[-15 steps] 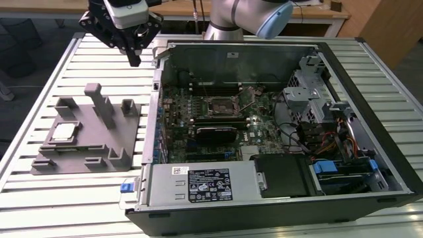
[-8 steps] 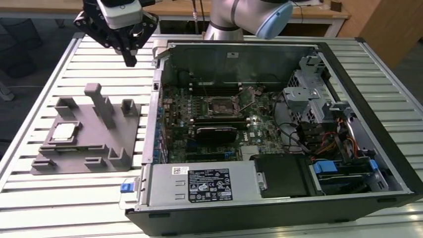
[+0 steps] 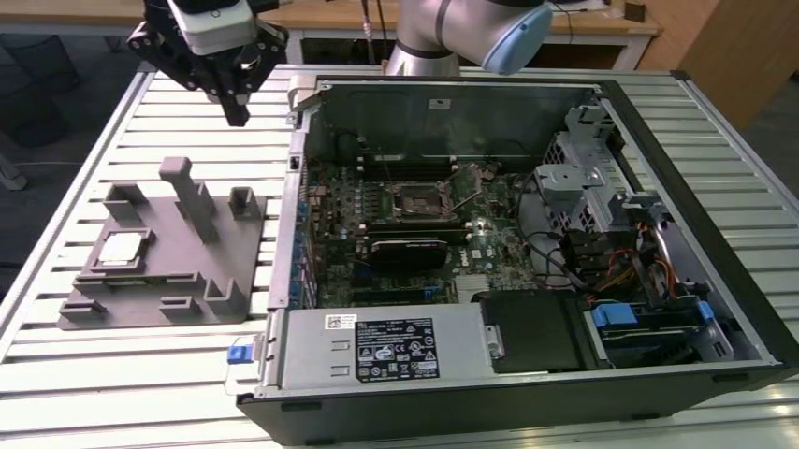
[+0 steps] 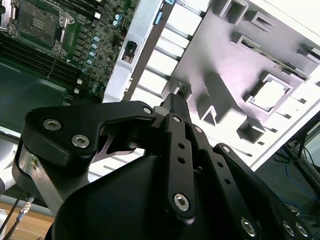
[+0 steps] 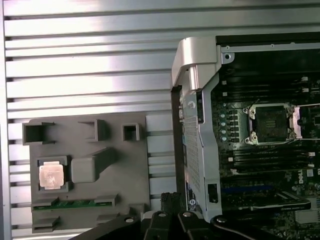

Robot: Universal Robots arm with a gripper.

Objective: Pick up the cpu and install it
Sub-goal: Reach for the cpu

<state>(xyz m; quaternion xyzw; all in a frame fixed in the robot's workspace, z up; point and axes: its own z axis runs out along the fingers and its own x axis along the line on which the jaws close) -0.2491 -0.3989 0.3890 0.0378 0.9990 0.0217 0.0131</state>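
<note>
A: The hand point(image 3: 235, 114) hangs over the bench point(image 3: 150, 140), fingers pressed together on nothing, well apart from the cpu point(image 3: 122, 248).
B: Where is the chip?
A: Flat in a recess of the grey fixture point(image 3: 156, 285), metal top up, likely so it cannot slide.
B: And the socket point(image 3: 418, 196)?
A: It looks empty, in the case point(image 3: 437, 117) laid on its side, so it faces upward.

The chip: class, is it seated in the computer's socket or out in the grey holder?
Out. The chip lies flat in a recess of the grey holder beside the computer; the socket is empty.
</note>
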